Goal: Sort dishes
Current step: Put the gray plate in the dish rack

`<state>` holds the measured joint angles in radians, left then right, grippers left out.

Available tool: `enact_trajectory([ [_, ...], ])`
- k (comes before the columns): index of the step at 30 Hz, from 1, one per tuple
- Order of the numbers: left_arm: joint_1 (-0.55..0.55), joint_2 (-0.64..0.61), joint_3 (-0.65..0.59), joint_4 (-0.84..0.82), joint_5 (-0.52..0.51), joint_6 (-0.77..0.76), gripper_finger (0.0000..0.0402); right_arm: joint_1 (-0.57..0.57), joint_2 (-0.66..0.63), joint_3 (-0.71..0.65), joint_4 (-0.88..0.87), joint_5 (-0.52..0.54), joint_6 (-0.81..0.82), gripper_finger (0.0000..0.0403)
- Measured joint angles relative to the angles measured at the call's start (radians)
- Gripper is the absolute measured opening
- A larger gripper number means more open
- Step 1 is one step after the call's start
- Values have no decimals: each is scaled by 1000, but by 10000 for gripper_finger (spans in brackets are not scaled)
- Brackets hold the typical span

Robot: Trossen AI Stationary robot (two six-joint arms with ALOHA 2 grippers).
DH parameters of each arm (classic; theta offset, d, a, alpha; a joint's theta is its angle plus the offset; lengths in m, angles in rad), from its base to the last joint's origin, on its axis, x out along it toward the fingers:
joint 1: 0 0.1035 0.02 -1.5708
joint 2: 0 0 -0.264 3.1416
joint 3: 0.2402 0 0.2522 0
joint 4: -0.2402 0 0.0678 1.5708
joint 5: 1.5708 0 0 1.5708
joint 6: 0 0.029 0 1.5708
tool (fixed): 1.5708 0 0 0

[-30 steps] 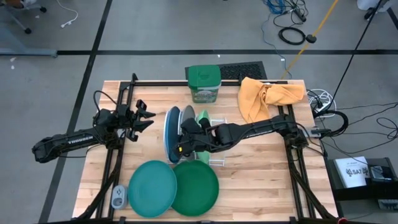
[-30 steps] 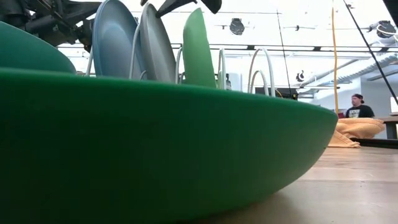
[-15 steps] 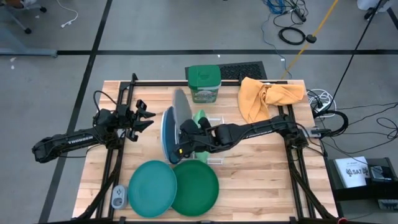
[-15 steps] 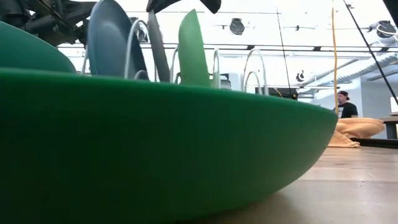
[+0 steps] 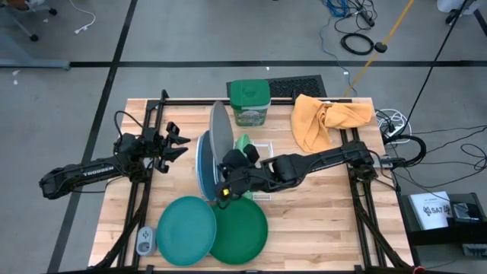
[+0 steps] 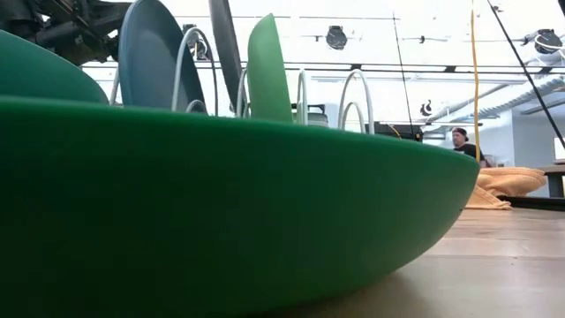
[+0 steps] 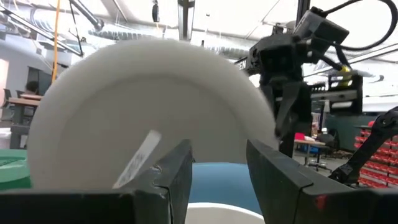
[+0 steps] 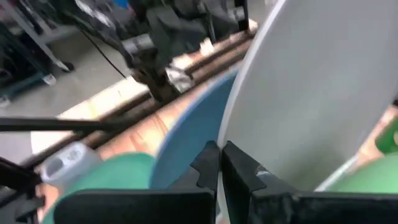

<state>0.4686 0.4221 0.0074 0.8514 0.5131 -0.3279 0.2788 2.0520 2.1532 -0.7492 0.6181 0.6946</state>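
Note:
The grey plate (image 5: 220, 131) stands on edge above the white wire rack (image 5: 261, 149), between the blue plate (image 5: 202, 166) and the light green plate (image 5: 246, 144), which stand in the rack's slots. My right gripper (image 5: 224, 187) is shut on the grey plate. The teal plate (image 5: 185, 230) and the dark green plate (image 5: 240, 230) lie flat on the table near its front edge. My left gripper (image 5: 179, 144) waits open to the left of the rack; the grey plate (image 7: 149, 118) fills its view. My right gripper pinches the grey plate's rim (image 8: 227, 138) between its two fingers, at the rim's near end. The fingers come slanting down from the table's right side. The plate stands on edge and reaches up and away from the fingers; whether its lower edge touches the rack I cannot tell.
A green lidded tub (image 5: 249, 101) and an orange cloth (image 5: 327, 118) sit along the far edge. A small grey device (image 5: 144, 242) lies at the near left corner. Black frame rails (image 5: 143, 190) run down both sides. A person (image 6: 463, 144) shows far behind the table.
The grey plate has come up out of its slot between the blue and light green plates and turned edge-on to the low view. My right gripper has drawn a little toward the near edge with it. The rack and its plates have slid slightly.

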Motion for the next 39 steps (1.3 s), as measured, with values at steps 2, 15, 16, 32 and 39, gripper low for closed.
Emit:
enact_trajectory([
  [2,0,0,0,0,0,0,154,17,-12,0,29,21,-38,2],
  [15,0,0,0,4,-1,-5,154,135,-46,0,374,91,-350,0],
  [16,0,0,0,4,-1,-5,154,142,-44,0,393,94,-362,0],
  [32,0,0,0,3,-1,-7,154,202,23,0,637,126,-519,0],
  [39,0,0,0,3,0,-7,154,188,75,0,627,139,-491,0],
])
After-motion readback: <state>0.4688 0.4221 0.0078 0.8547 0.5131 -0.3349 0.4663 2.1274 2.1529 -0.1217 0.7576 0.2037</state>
